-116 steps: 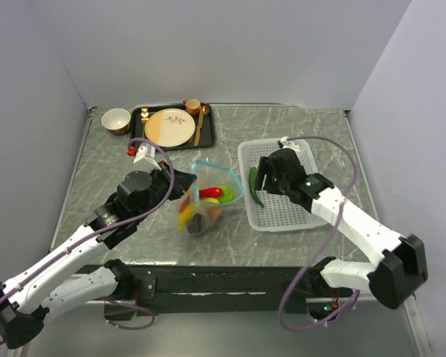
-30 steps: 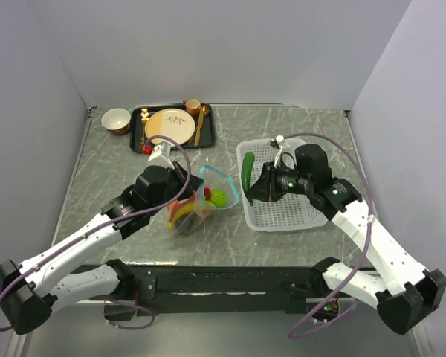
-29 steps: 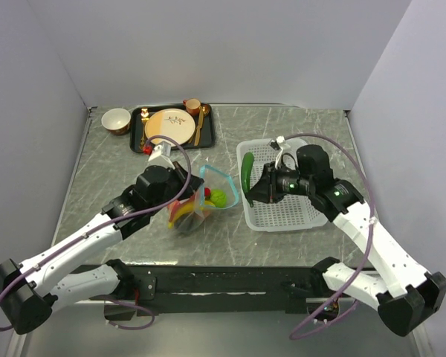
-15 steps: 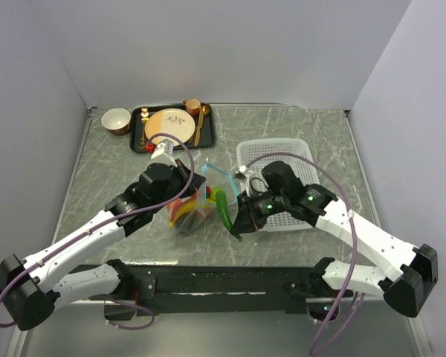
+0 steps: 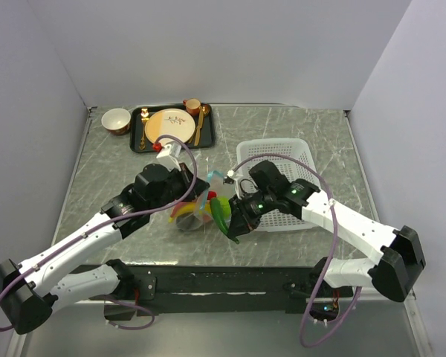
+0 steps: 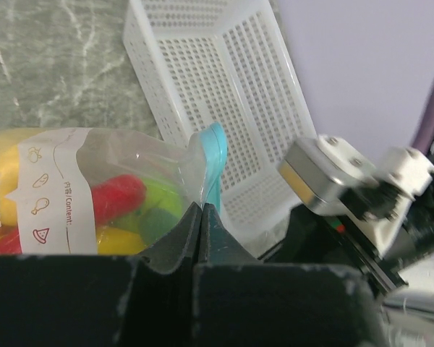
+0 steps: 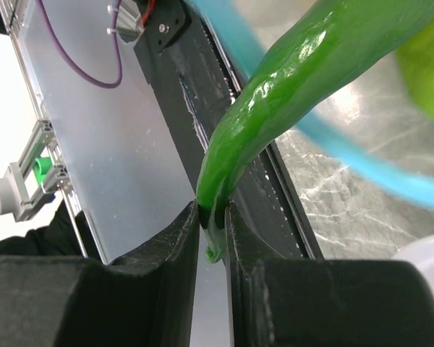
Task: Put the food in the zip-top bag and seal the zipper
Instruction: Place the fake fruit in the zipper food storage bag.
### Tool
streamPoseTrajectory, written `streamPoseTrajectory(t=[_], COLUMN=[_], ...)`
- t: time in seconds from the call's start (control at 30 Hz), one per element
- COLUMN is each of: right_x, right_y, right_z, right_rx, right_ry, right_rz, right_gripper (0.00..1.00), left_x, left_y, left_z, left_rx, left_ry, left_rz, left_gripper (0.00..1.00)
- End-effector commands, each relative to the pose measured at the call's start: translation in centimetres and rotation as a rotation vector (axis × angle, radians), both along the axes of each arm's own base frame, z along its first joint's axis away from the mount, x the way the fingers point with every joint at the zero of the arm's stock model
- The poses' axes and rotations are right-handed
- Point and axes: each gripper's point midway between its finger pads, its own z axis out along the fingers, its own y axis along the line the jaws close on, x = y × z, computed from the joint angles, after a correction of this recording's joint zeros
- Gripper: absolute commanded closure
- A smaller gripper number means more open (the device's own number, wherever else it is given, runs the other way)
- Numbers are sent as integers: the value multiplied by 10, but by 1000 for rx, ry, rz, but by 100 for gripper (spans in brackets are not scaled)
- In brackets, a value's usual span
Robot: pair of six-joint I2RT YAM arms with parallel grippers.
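The zip-top bag [image 5: 187, 214] stands on the table at the middle, with red, yellow and green food inside it. My left gripper [image 5: 198, 193] is shut on its mouth, pinching the teal zipper [image 6: 215, 155] at the left side. Through the clear wall I see a red chilli [image 6: 119, 196] and the yellow banana [image 6: 0, 173]. My right gripper [image 5: 233, 227] is shut on the thin end of the green pepper [image 5: 221, 214], just right of the bag's mouth. In the right wrist view the pepper [image 7: 296, 79] slants up from the fingers [image 7: 212, 217] across the teal strip [image 7: 333, 141].
The white perforated basket [image 5: 282, 160] lies to the right behind my right arm. A black tray [image 5: 137, 141] with the beige-and-orange plate [image 5: 171, 126], a cup [image 5: 192, 106] and cutlery sits at the back left, with a bowl [image 5: 117, 119] beside it.
My right gripper has carried the green pepper out of the basket and leftward and nearer, to the bag's mouth. My left gripper has kept its hold on the bag's mouth, shifting slightly.
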Motion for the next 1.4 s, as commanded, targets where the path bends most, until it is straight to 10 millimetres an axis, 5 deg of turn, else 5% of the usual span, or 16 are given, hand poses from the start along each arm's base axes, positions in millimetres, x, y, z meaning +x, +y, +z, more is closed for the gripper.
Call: streamPoseTrajectory(t=[0.0, 0.3, 0.8, 0.93, 1.03, 1.13, 1.23, 1.37], right_x=[7, 26, 125, 135, 136, 137, 139, 143], right_y=[11, 22, 38, 39, 40, 33, 19, -8], right_z=[19, 32, 1, 0, 2, 9, 28, 58], right_rx=[60, 85, -93, -78, -63, -40, -5, 25], right_ry=[-65, -112, -177, -184, -211, -236, -292, -376], right_rz=[47, -12, -391, -489, -527, -568, -636, -756], right_gripper=[90, 90, 92, 88, 78, 39, 18, 5], left_x=[-15, -21, -24, -22, -17, -11, -6, -2], left_y=[-12, -17, -27, -23, -18, -14, -12, -8], left_z=[15, 9, 24, 26, 27, 27, 25, 19], left_rx=[-9, -32, -65, -86, -92, -85, -74, -68], left_ry=[-56, -28, -42, -45, -41, -35, -24, 2], left_rz=[-136, -165, -221, -183, -138, -92, -61, -18], left_gripper=[99, 99, 99, 99, 99, 99, 99, 99])
